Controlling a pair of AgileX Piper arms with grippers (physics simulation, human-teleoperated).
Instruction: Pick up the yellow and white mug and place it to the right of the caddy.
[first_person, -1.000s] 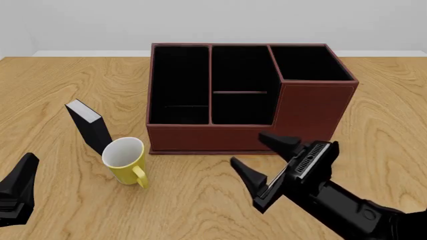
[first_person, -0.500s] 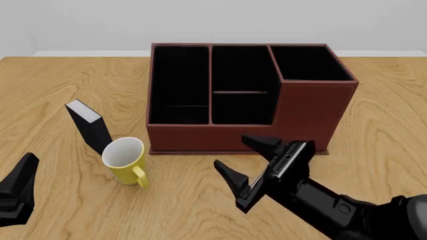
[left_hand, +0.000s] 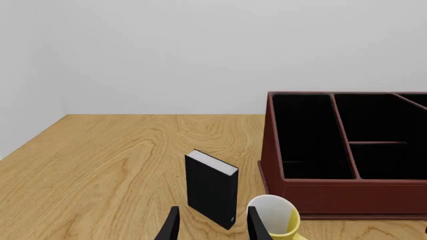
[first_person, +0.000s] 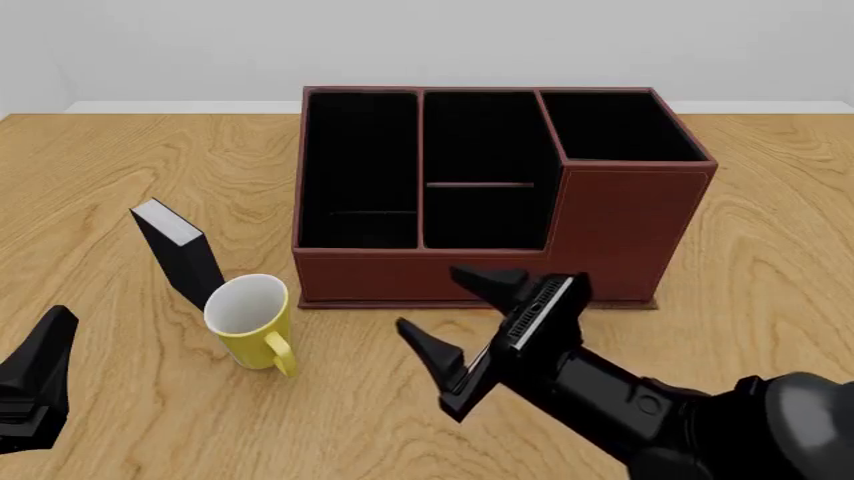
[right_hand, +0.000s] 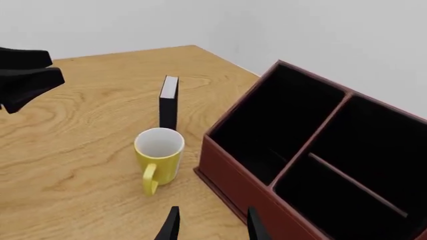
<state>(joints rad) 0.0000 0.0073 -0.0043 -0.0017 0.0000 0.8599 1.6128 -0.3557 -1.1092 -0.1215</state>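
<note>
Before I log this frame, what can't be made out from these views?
- Left gripper: front view cuts it off at the edge, and the left wrist view shows only its fingertips.
- Yellow and white mug: its lower part lies below the left wrist view's edge.
- Caddy: black lining hides compartment floors in every view.

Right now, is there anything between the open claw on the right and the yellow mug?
No, just bare wooden table lies between the right gripper and the yellow mug, as the front view shows.

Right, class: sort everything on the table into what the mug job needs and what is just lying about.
Needed: yellow and white mug; caddy; right claw, open, nearest the mug.
Lying about: small black book; left claw.
</note>
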